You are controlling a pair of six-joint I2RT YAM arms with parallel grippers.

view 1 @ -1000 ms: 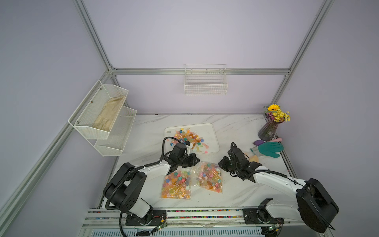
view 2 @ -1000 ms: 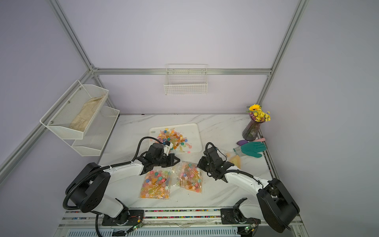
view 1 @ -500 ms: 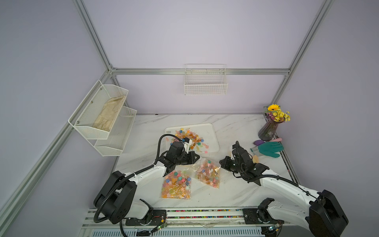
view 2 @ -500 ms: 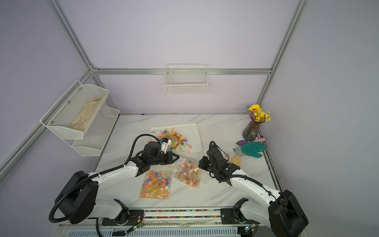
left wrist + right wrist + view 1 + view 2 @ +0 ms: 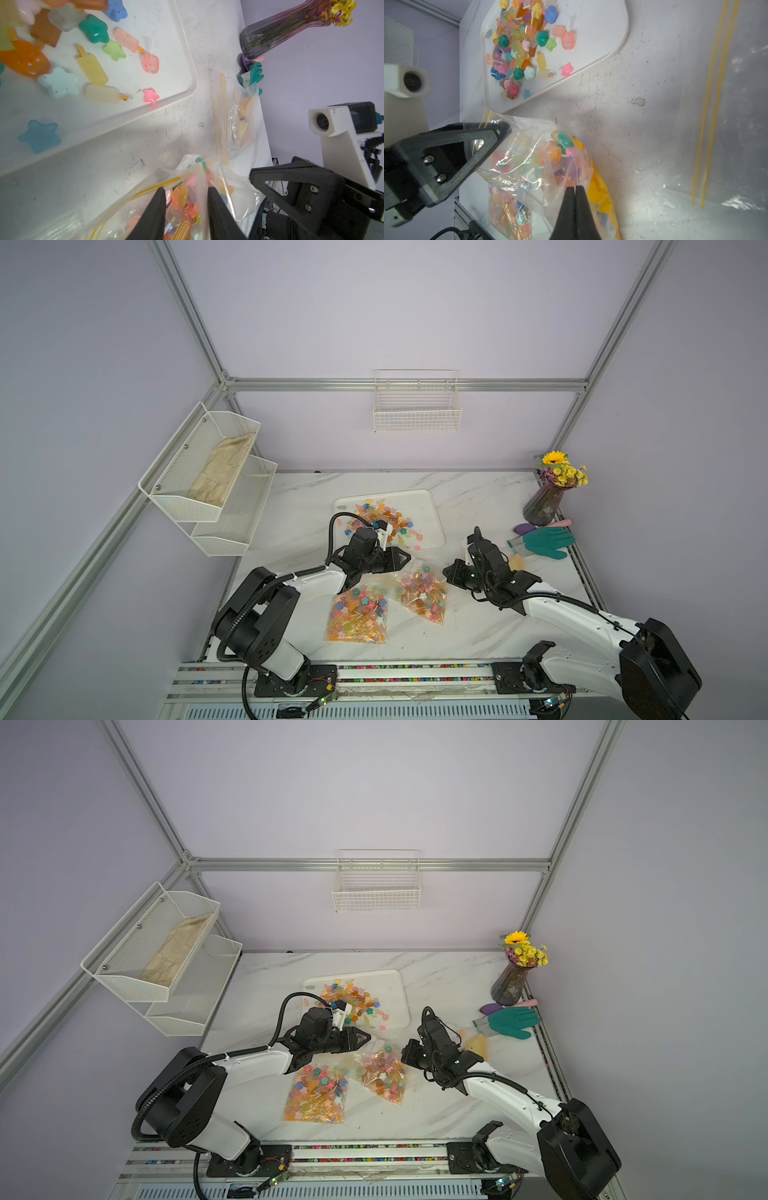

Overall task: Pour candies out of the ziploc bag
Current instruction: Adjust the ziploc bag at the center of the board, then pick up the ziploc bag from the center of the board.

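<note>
Partway through, by the look of it: a good heap of candies [image 5: 382, 519] already lies on the tray [image 5: 420, 506] at the far middle of the tabletop [image 5: 478, 497], and an empty bag [image 5: 236, 116] sits crumpled off to the right, so I'd judge one load done. Now to the held bag [image 5: 422, 593], just near of the tray and stuffed with sweets: the right hand [image 5: 574, 188] is pinched tight on a fold of its film on the bag's right side, while the left hand [image 5: 186, 188] stands at a narrow gap astride the zip end, with film and candies showing between its fingers [image 5: 154, 209], not clamped on anything that I can see. The bag mostly rests on the tabletop, and nothing is spilling from it; whether the zip is open I can't tell. Left of it and nearer, a second bag [image 5: 357, 616] lies flat and packed, with neither hand on it. So what's left, in my reading: get this one up and tipped over the tray, then the second one after it
</note>
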